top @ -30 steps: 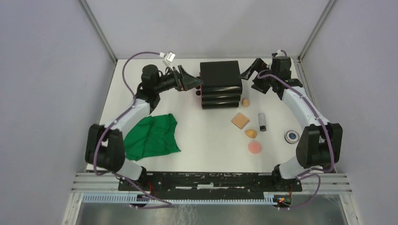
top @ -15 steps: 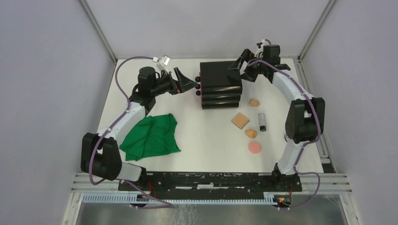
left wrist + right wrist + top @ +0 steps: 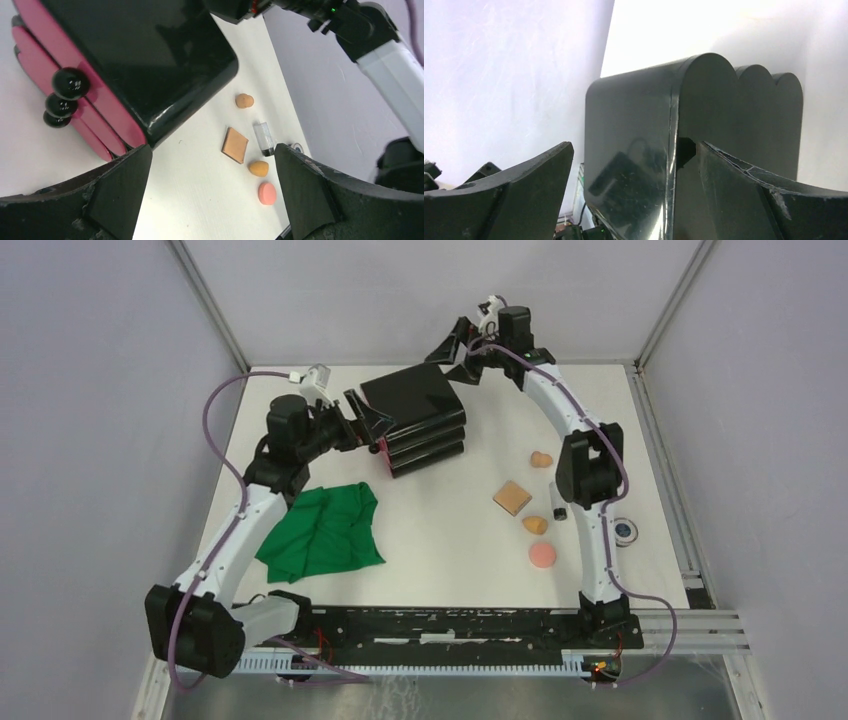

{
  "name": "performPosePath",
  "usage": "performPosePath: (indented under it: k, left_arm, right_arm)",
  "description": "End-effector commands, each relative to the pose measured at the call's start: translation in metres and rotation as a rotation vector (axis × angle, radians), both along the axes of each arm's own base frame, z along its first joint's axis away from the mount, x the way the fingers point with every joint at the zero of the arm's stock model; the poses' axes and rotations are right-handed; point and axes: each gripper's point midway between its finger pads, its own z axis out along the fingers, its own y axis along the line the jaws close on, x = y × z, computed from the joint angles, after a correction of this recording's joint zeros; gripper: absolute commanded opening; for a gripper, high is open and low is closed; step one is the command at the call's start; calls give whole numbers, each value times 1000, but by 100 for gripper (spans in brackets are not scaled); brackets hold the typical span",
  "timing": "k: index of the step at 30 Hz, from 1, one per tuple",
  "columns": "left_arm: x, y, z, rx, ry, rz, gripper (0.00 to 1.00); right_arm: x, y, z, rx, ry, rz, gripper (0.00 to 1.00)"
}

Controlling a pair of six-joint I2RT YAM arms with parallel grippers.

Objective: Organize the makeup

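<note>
Green cloth (image 3: 322, 532) lies crumpled at about 8 o'clock on the surface (image 3: 440, 565), well apart from the task's things. At 11 o'clock the left hand (image 3: 376, 425) has its fingers spread apart at the front of the black box (image 3: 412, 398), just beside the pink drawers (image 3: 107, 125) and their round black knobs (image 3: 70, 82); it clamps nothing. The box sits skewed, its front turned toward 8 o'clock. At its far corner, near 12 o'clock, the right hand (image 3: 453, 352) also stands wide apart, holding nothing. The makeup lies loose between 3 and 4 o'clock: the far orange sponge (image 3: 541, 459), the tan pad (image 3: 512, 497), the tube (image 3: 556, 510) just beside the right arm (image 3: 585, 455), the near orange sponge (image 3: 535, 524), the pink puff (image 3: 542, 555), and the compact (image 3: 625, 531) farthest right. Judged from this, the step in hand is positioning the box; no item is stowed yet. The next move likely calls for sliding and turning the box further toward the back-left, with the drawers still shut.
</note>
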Motion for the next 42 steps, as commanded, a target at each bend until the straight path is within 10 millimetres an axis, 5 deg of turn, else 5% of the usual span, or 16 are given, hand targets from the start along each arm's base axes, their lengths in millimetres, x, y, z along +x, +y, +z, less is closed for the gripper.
performPosePath:
  k: [1,6,9,12,18,24,29,34,42]
  left_arm:
    - [-9,31,23,82,-68,105,100]
    - [0,53,24,122,-12,185,100]
    - [22,65,20,100,35,222,100]
    - [55,82,22,95,56,249,100]
    - [126,94,18,126,71,267,99]
    - [183,90,13,115,34,218,99]
    - [205,75,-15,120,29,82,99]
    - [207,62,-36,116,20,-28,99]
    - [168,44,-40,56,30,-156,98]
  right_arm:
    - [-14,43,61,54,-80,142,100]
    - [1,-65,72,-293,-149,-223,100]
    - [-26,-121,71,-420,-152,-376,100]
    - [-66,-140,51,-470,-122,-420,100]
    - [-149,-131,5,-480,-99,-346,100]
    - [-195,-83,-20,-371,-82,-237,100]
    - [-204,-39,-28,-276,-93,-145,100]
    - [-196,-5,-39,-183,-49,-99,99]
    - [-161,32,-38,-45,-61,-80,92]
